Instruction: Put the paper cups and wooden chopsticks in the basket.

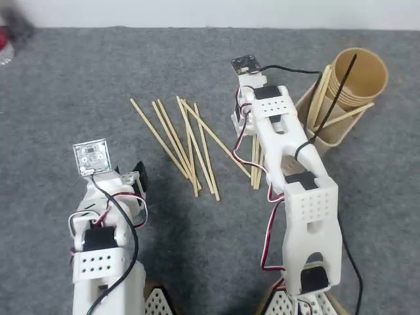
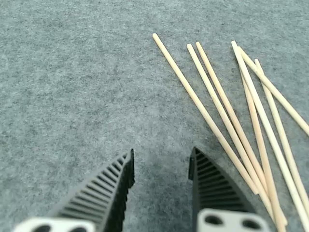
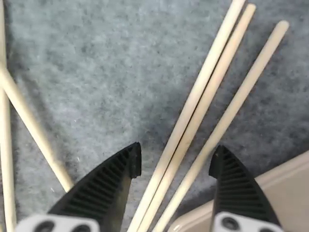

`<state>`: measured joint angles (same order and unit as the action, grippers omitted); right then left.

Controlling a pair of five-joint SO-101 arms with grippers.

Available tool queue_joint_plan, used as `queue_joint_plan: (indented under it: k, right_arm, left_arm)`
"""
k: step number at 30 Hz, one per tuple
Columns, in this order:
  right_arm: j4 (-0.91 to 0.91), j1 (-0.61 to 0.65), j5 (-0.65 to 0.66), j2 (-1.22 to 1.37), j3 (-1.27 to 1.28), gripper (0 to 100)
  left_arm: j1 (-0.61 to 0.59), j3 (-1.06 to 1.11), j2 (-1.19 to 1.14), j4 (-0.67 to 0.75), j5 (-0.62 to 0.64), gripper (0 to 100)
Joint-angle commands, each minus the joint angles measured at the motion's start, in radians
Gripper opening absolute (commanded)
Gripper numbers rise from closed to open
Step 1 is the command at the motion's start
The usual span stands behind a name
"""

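The right gripper (image 3: 177, 154), fingers (image 3: 108, 186) apart around three chopsticks (image 3: 210, 63) beside the basket (image 1: 331, 136) at 2 o'clock on the bench (image 1: 79, 79), should go low, then pinch gently.

Robotics lab test rig. Evidence: bench (image 1: 59, 85) covered in grey felt, pale wall (image 1: 197, 12) beyond. Left arm (image 1: 105, 262) and right arm (image 1: 308, 210) have white printed shells, exposed servos and loose wiring (image 1: 292, 69). Bare camera board (image 1: 91, 157) sits just beside left pincer (image 2: 161, 159).
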<state>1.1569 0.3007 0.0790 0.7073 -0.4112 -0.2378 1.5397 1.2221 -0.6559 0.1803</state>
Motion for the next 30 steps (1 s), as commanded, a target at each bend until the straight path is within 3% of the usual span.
queue_joint_plan:
  k: [1,5,11,30]
  right_arm:
    - [0.002,0.002,0.015,-0.053,-0.012,24.1]
    - [-0.001,0.004,0.018,0.004,-0.018,19.3]
    - [0.005,0.031,0.183,0.047,-0.061,1.4]
    - [0.021,0.087,0.206,-0.031,-0.066,0.7]
  left_arm:
    - [0.009,-0.005,0.015,0.023,-0.005,18]
    - [0.009,-0.005,0.015,0.023,-0.005,18]
    - [0.009,-0.005,0.015,0.023,-0.005,18]
    - [0.009,-0.005,0.015,0.023,-0.005,18]
